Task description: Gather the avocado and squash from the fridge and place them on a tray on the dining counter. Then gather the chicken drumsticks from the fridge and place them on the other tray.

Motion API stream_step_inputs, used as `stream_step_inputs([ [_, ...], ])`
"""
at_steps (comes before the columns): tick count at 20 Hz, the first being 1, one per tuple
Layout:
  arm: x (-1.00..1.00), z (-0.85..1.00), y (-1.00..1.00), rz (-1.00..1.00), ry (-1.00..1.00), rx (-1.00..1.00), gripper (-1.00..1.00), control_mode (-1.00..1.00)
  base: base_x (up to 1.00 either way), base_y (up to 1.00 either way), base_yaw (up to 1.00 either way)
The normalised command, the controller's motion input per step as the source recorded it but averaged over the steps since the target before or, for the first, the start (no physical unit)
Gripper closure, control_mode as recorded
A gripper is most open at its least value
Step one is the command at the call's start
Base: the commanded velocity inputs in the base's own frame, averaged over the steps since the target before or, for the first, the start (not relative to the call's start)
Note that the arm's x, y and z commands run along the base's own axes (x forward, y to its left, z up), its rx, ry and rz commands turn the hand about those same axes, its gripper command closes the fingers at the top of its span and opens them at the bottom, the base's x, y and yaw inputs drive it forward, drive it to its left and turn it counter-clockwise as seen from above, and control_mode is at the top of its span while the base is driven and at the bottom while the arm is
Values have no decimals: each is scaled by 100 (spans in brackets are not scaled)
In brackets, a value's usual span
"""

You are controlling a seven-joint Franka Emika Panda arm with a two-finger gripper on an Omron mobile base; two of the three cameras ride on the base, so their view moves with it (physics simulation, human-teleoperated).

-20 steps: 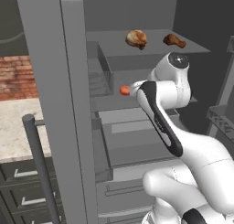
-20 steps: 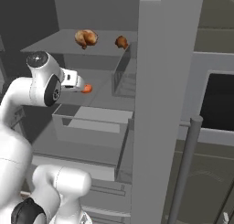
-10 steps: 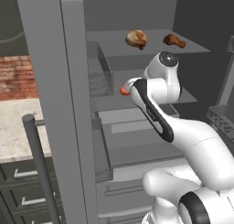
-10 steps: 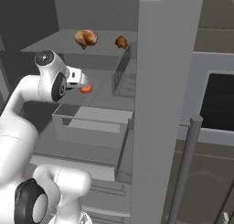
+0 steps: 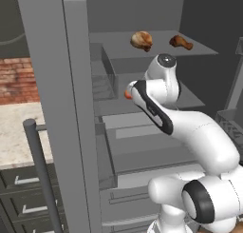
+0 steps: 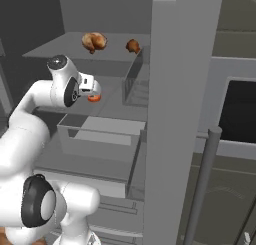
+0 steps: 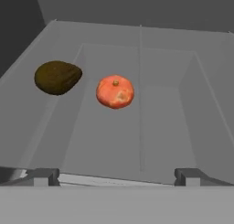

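The arm reaches into the open fridge at the height of its middle shelf, and its gripper looks along that shelf with the jaws standing wide, holding nothing. In the hand view the two dark fingertips rise far apart at the bottom, and both pieces of produce lie well ahead of them on the grey shelf floor. The squash is an orange-red rounded item with a small stem mark on top, lying near the middle of that view. The avocado is a dull olive-brown lump just beside it, to its left in that view, the two near each other but not touching.

From the left base view only a sliver of the squash peeks out past the white arm; from the right base view the squash sits just beyond the hand. On the shelf above lie the chicken drumsticks, one paler golden piece and one darker reddish-brown piece, apart from each other. The open fridge door stands at the left of the left base view, with a beige speckled bench and a brick wall behind it
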Motion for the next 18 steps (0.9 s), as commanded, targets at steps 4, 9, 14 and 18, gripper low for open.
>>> stream_step_inputs([
  [4, 40, -23, 1, -1, 3, -1, -100, -100, 0, 0, 0],
  [9, 35, -28, 8, 0, 0, -3, -100, -100, 0, 0, 0],
  [14, 31, -22, 9, 0, 0, -1, -100, -100, 0, 0, 0],
  [18, 32, -15, 1, 0, 1, 0, -100, -100, 0, 0, 0],
])
